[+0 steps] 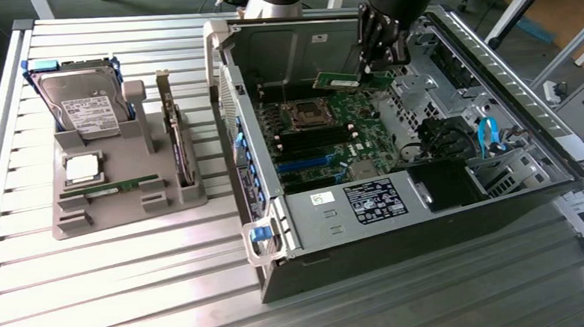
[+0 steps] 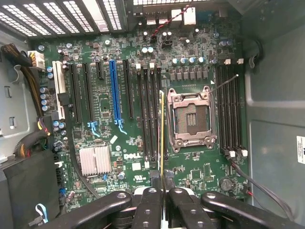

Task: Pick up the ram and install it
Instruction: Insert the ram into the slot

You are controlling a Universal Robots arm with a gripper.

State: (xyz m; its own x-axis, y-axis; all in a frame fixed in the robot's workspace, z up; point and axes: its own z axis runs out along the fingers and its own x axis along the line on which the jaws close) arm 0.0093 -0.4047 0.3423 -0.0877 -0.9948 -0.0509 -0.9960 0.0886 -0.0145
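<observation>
- Ram (image 1: 339, 81) is up in the air inside the open PC case (image 1: 446, 234), over the motherboard (image 1: 362, 133), close to the back wall.
- Your end effector (image 1: 371, 72) has it pinched, fingers narrow on the stick's end.
- From the wrist view you're looking at it edge-on, hanging above the long memory slots (image 2: 148, 114) just beside the empty CPU socket (image 2: 189, 118).
- Off to the exterior view's left, a grey holder (image 1: 124, 211) sits on the table (image 1: 179, 289) with a hard drive (image 1: 84, 103) and a processor chip (image 1: 82, 168).

Bright even light glares off the slatted table (image 1: 128, 277), while the computer case (image 1: 296, 43) interior sits shadowed
</observation>
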